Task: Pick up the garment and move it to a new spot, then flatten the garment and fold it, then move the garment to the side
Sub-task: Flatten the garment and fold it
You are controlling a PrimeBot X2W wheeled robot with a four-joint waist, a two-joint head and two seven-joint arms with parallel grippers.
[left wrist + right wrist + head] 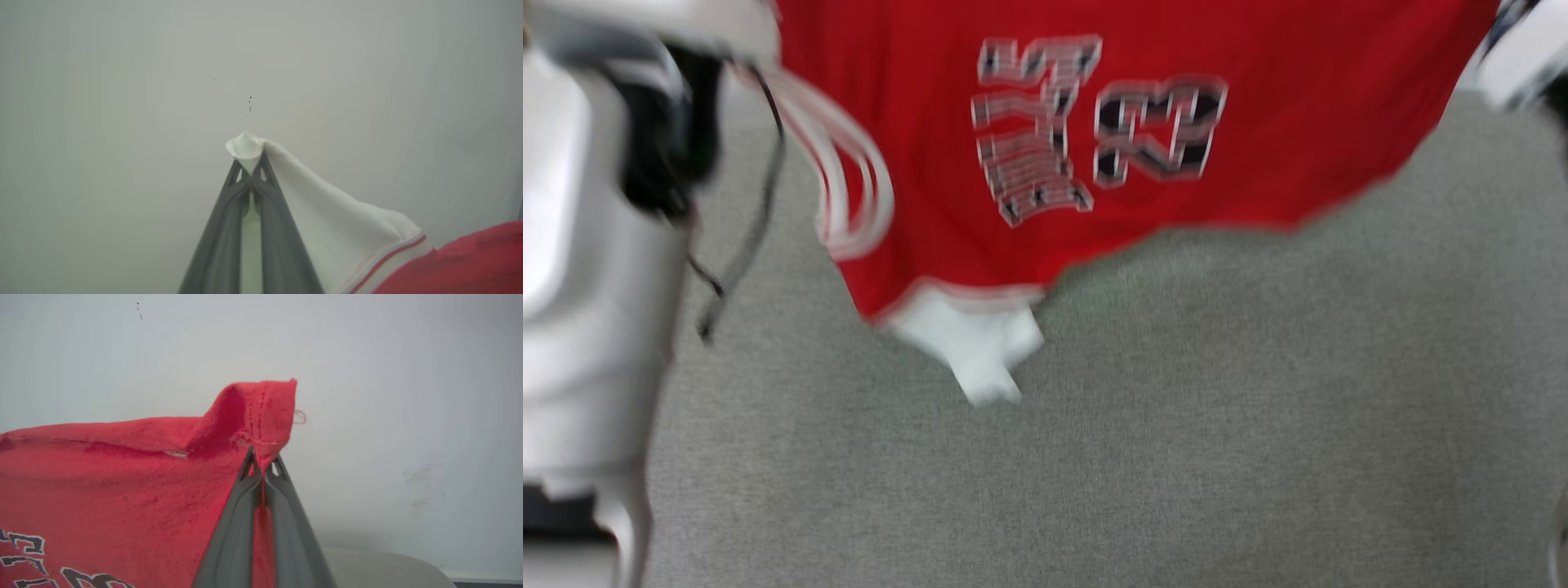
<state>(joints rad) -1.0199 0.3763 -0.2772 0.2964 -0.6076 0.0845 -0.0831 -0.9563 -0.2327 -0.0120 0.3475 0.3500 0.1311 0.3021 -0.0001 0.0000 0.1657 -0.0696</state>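
Observation:
The garment [1143, 122], a bright red jersey with black white-outlined numbers, hangs spread across the top of the blurred head view above the grey surface; a white sleeve [976, 347] dangles from its lower edge. In the left wrist view my left gripper [250, 157] is shut on the tip of a white sleeve [327, 220], with striped trim and red cloth at the lower right. In the right wrist view my right gripper [263, 457] is shut on a stitched red hem corner [265, 412] of the garment, whose red body stretches off to the left.
A grey cloth-covered surface [1176, 425] lies below the hanging garment. My pale left forearm [596, 269] with a loose black cable [743, 245] fills the left side of the head view. Both wrist views face a plain pale wall [122, 102].

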